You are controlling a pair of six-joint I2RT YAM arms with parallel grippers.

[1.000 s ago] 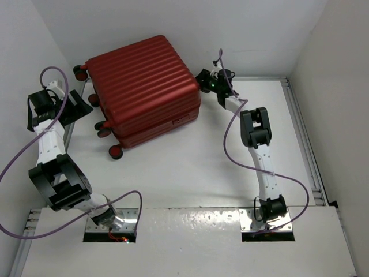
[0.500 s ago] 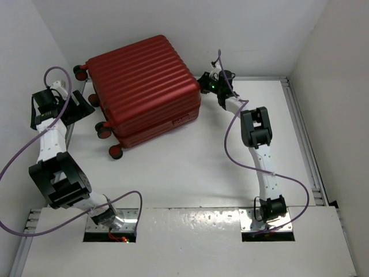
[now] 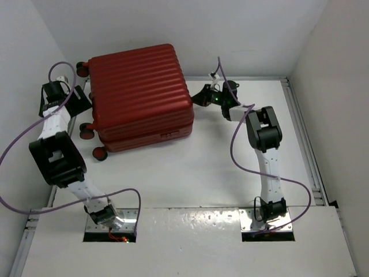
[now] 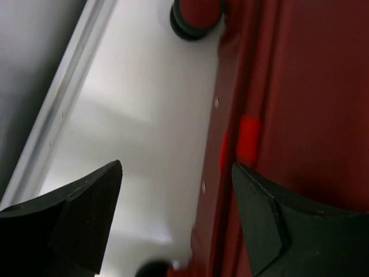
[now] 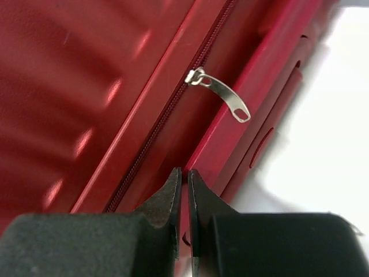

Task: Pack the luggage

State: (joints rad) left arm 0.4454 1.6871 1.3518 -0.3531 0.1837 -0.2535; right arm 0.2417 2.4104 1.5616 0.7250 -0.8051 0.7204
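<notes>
The luggage [image 3: 138,95] lies closed on its side at the back left of the bench [image 3: 173,167], and it sits differently from a second ago. Then it lay skewed, with one near corner pointing toward the arms. Now its front edge runs nearly square to them, and the whole case is a little further left. Its wheels [image 3: 99,153] point left.

The right hand [image 5: 183,173] is the other change. A second ago it was close against the luggage's right side with its fingers apart. Now it reaches that side, right at the shell in the overhead view, and its fingers are pressed together on nothing. Its wrist camera shows the zip [image 5: 167,115] running along the seam, apparently shut. The metal zipper pull [image 5: 218,94] sticks out beyond the fingertips, untouched.

The left hand [image 4: 176,173] is now tucked in at the luggage's left side, among the wheels. Its fingers are spread wide, one over bare bench and the other in front of the red shell's edge. It grips nothing, as far as its view shows, and I cannot tell whether it touches the case.

My reading is that the closing missed the pull while the case turned under the arms. The luggage is still shut, so packing has not really begun. The squarer pose may suit the zip work, but the right hand probably has to reopen and go back for the pull.
</notes>
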